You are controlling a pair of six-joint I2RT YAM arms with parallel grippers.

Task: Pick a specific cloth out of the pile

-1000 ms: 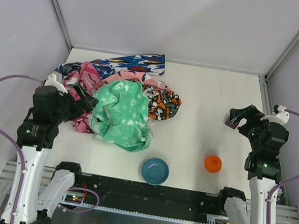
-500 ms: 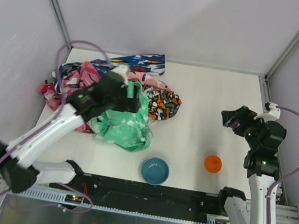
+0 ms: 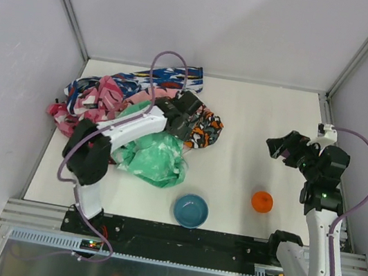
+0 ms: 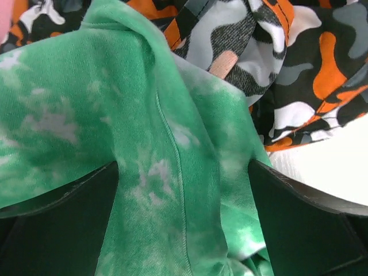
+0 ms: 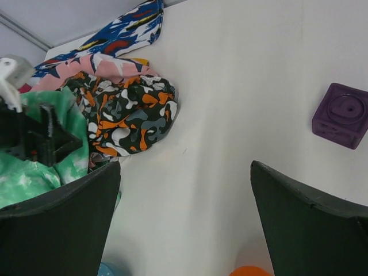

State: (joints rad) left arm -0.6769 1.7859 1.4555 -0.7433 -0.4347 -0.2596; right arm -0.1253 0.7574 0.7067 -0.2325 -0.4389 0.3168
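Observation:
The pile of soft cloths lies at the table's left back. A mint-green white-mottled cloth lies on top of it. To its right is an orange-black-white patterned cloth, and pink floral and blue-white-red pieces lie behind. The plain mustard-orange cloth is hidden but for a small edge. My left gripper hangs open just over a fold of the mint-green cloth, which runs between its fingers; they are not closed on it. My right gripper stands open above bare table at the right, with nothing in it.
A blue bowl sits near the front edge. An orange ball-like object lies to its right. A purple cube rests on the table beyond my right gripper. Grey walls close in the left, back and right sides.
My left arm has swung from the table's left edge out across the pile, to the mint-green cloth's upper right. The right gripper has shifted a little left. Both stayed open.

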